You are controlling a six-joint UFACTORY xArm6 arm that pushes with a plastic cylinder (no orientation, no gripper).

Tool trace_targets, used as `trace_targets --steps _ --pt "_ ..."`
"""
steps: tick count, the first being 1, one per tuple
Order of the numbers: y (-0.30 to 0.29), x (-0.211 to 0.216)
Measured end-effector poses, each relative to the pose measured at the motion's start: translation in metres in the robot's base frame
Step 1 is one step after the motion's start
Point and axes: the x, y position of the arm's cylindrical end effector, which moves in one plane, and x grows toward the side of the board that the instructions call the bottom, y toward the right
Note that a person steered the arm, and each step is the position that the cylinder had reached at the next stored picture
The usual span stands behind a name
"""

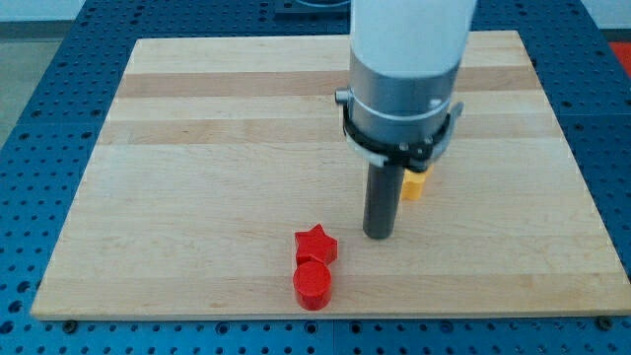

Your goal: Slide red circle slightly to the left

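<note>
The red circle [313, 285] lies near the view's bottom edge of the wooden board [197, 148], touching the red star [316, 246] just above it. My tip [380, 235] rests on the board to the right of the red star and up-right of the red circle, apart from both. A yellow block [414, 183] sits behind the rod, mostly hidden by it; its shape cannot be made out.
The arm's wide grey-white body [404, 69] hangs over the upper middle of the board and hides what lies behind it. A blue perforated table [39, 118] surrounds the board.
</note>
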Motion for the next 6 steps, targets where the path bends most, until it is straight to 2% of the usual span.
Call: trace_targets --steps 1,2,6 --pt "-0.006 0.048" --pt "-0.012 0.068" --pt "-0.032 0.069"
